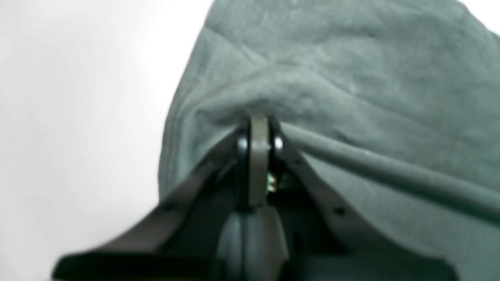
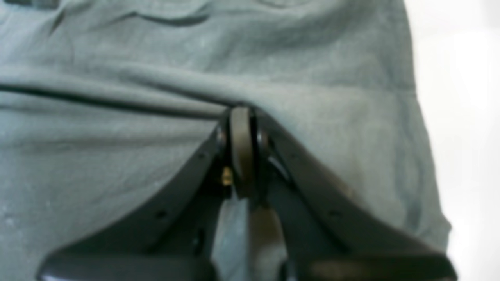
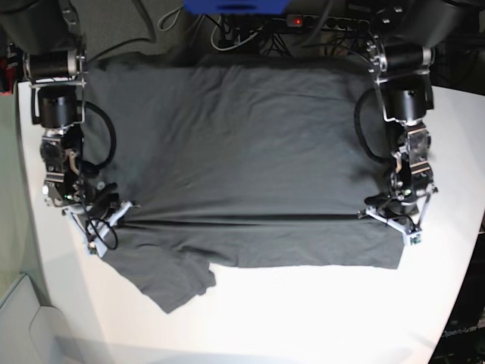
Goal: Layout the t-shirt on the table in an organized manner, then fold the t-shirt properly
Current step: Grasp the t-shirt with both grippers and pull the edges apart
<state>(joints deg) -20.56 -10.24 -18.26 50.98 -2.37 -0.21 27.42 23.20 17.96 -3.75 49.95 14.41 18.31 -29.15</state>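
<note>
Charcoal-grey cloth covers most of the white tabletop [image 3: 318, 311]: the t-shirt [image 3: 242, 144] lies spread flat, one short sleeve [image 3: 170, 284] sticking out toward the near edge on the base view's left. A straight raised crease [image 3: 242, 219] runs across the shirt between the two arms. The left end effector [image 3: 400, 218], on that view's right, is clamped tight on the shirt's side edge, cloth bunched at its closed tips in the left wrist view [image 1: 258, 128]. The right end effector [image 3: 102, 220], on the base view's left, is likewise pinched shut on the opposite edge, the fold pulled taut at its tips [image 2: 241, 117]. Cables [image 3: 250, 30] lie beyond the far edge
</note>
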